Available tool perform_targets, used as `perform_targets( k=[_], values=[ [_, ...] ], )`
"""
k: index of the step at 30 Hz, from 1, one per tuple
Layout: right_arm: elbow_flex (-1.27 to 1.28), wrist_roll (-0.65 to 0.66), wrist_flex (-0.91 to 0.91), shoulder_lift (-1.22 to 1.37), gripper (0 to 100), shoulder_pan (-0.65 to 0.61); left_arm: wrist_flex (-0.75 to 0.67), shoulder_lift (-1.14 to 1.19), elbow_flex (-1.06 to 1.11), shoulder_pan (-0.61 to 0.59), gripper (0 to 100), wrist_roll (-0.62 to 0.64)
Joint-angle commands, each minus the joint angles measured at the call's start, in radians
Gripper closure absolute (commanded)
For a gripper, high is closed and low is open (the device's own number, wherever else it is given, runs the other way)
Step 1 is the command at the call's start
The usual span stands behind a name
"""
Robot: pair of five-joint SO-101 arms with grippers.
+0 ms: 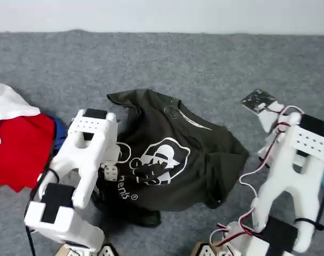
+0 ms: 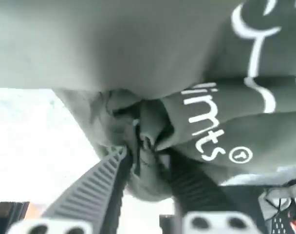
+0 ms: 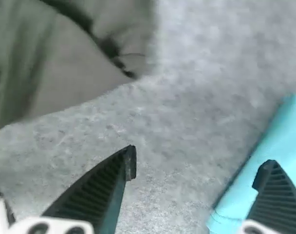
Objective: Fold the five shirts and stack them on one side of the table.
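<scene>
Dark green shirt (image 1: 172, 154) lies crumpled in the middle of the felt (image 1: 204, 58); the left gripper (image 2: 143, 156) is pinched on a bunch of its edge, the right gripper (image 3: 196, 170) gapes empty over the felt. We would draw that edge out taut, slow and low, lest the bunch slip.

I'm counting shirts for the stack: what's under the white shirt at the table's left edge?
A red shirt lies partly under the white shirt, with a blue edge peeking out beside the red. Anything deeper underneath is covered.
</scene>
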Motion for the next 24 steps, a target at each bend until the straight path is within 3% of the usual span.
perform_targets(
  k=[1, 4, 6, 12, 18, 24],
  values=[
    [-0.008, -0.015, 0.035, -0.038, 57.4, -0.077, 0.034, -0.063, -0.058, -0.026, 62, 0.048],
    [-0.014, -0.072, 0.030, -0.028, 49.7, -0.145, 0.034, -0.092, -0.053, -0.041, 41, 0.078],
    [-0.026, -0.084, 0.030, -0.027, 47.6, -0.199, 0.034, -0.129, -0.051, -0.066, 34, 0.080],
    [-0.130, -0.117, -0.073, 0.039, 47.6, -0.331, 0.034, -0.315, -0.077, -0.176, 34, 0.077],
    [-0.327, -0.193, -0.163, 0.294, 47.6, -0.418, 0.034, -0.512, -0.050, -0.330, 37, 0.074],
    [-0.677, -0.290, -0.088, 0.624, 47.6, -0.501, 0.034, -0.583, 0.016, -0.399, 38, 0.051]
  ],
)
